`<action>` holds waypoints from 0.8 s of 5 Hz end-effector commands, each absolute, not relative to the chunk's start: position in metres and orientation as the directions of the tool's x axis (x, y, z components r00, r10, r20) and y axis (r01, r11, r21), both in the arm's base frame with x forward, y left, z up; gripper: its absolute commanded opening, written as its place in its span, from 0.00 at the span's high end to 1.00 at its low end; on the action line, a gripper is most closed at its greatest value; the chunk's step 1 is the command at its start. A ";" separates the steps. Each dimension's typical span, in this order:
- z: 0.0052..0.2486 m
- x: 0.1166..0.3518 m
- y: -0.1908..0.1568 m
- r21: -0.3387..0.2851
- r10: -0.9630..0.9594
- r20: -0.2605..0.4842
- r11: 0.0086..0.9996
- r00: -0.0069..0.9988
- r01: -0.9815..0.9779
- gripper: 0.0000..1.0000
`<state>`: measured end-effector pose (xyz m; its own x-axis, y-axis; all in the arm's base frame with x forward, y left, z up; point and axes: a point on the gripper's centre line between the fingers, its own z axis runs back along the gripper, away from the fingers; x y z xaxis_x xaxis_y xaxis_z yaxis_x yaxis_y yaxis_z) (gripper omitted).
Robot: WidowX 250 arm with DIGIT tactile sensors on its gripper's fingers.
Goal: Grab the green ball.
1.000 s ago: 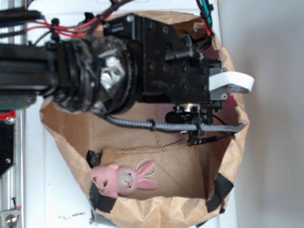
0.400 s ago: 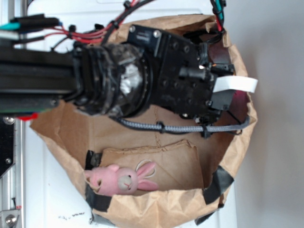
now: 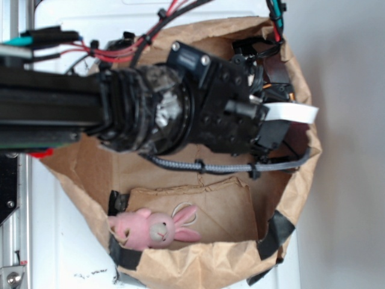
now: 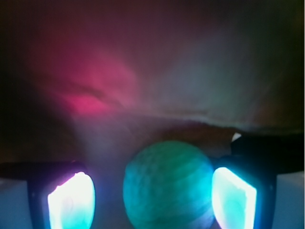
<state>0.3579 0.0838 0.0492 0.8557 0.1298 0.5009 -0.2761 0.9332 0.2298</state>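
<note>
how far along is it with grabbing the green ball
Done: the arm has reached into the paper bag, and the wrist view shows the green ball between the claw fingers. In hand: the claw is open, a gap showing on the ball's left side. Left: closing and lifting. The pink bunny lies untouched.

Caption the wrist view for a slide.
Green ball sits between the open gripper's glowing fingers, not yet clamped.

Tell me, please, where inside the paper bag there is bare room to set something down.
The bag floor is bare right of the pink bunny, below the grey cable. The upper half is crowded by the arm, with the end effector straddling the green ball.
</note>
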 end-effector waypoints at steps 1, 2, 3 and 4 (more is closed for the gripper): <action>0.047 0.358 0.083 0.266 0.071 0.527 0.933 0.847 -0.244 0.00; 0.047 0.357 0.081 0.267 0.066 0.523 0.934 0.850 -0.237 0.00; 0.051 0.356 0.081 0.241 0.080 0.517 0.942 0.852 -0.235 1.00; 0.051 0.356 0.080 0.240 0.080 0.523 0.941 0.848 -0.237 1.00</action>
<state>0.3533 0.0801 0.0422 0.8575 0.0839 0.5077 -0.2397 0.9382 0.2498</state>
